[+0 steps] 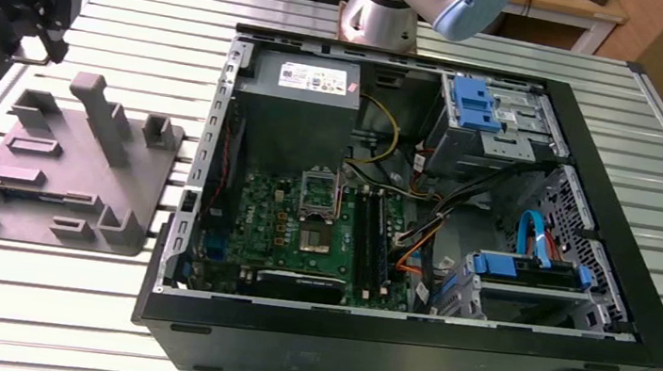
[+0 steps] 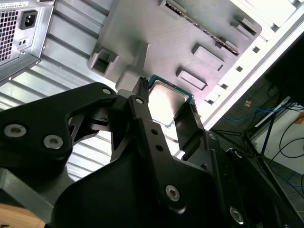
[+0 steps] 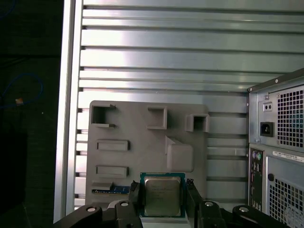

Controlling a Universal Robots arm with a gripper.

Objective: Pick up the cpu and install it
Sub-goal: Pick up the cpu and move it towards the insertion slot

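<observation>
The cpu (image 2: 166,101) (image 3: 162,195) is a small square chip with a silvery top and a green rim. My gripper (image 2: 166,105) (image 3: 162,192) is shut on it, one black finger on each side. It hangs above the grey fixture plate (image 3: 137,156) (image 2: 156,33), apart from it. In the exterior view my gripper (image 1: 30,44) hovers over the far end of the fixture plate (image 1: 69,163), at the exterior view's left. The green motherboard (image 1: 287,237) lies inside the open computer case, with its socket (image 1: 314,240) uncovered and the metal socket frame (image 1: 320,192) standing upright.
The black computer case (image 1: 413,347) lies open on the slatted metal table (image 1: 39,301). Inside it are a power supply (image 1: 303,87), blue drive cages (image 1: 474,103) and loose cables (image 1: 427,235). The fixture plate has one tall post (image 1: 106,115). The table edge runs past the plate (image 3: 69,118).
</observation>
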